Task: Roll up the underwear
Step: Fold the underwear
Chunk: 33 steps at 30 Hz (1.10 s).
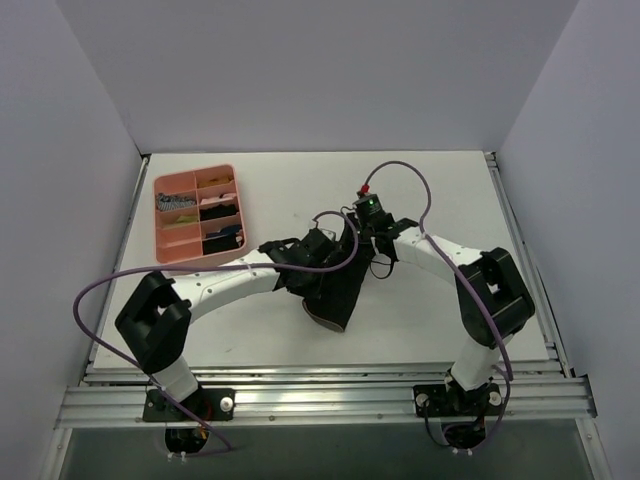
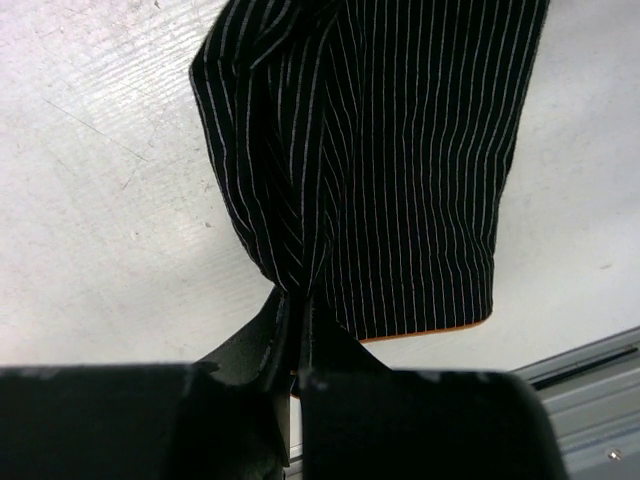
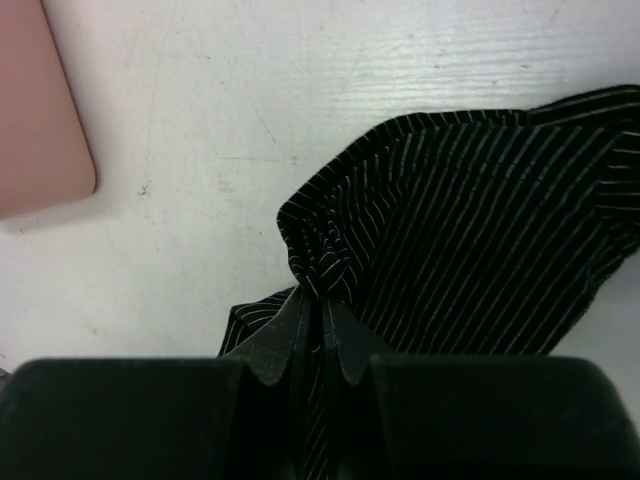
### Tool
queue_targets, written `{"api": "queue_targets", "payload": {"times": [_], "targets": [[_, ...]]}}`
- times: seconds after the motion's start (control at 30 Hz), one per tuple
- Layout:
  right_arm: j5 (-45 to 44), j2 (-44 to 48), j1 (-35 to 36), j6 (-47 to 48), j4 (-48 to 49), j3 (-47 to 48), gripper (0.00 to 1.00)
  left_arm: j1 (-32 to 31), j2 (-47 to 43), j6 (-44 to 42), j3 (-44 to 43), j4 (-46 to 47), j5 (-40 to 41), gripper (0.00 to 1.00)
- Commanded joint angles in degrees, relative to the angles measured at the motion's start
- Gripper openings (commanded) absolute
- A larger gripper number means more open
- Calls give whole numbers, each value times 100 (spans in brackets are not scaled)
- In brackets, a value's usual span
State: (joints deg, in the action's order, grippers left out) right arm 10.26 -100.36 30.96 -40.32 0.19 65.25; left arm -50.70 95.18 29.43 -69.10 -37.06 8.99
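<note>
Setup: left gripper point(image 2: 298, 305), right gripper point(image 3: 322, 305) each clamp underwear point(image 2: 400, 150) bunched at tips.
Next, likely: spread flat, then roll.

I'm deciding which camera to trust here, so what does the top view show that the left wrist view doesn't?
Only the top view shows the pink tray at the back left and the right gripper shut on the underwear. Only the left wrist view shows the fabric's thin white stripes, its orange edge and the bunched fold pinched in the left gripper. Both show the underwear over the white table.
</note>
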Motion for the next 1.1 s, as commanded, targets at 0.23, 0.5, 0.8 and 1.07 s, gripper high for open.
{"api": "queue_targets", "payload": {"times": [0.23, 0.5, 0.8, 1.07], "targets": [[661, 579, -731, -143, 1132, -847, 0, -608, 326, -16, -674, -451, 858, 2], [977, 596, -1162, -117, 1519, -1304, 0, -1012, 861, -218, -1114, -644, 1025, 2], [1215, 596, -1558, -29, 1739, -1559, 0, -1355, 1459, -140, -1834, -1109, 1052, 2], [943, 946, -1576, -29, 968, -1629, 25, -1355, 2056, -69, -2599, -1321, 700, 2]]}}
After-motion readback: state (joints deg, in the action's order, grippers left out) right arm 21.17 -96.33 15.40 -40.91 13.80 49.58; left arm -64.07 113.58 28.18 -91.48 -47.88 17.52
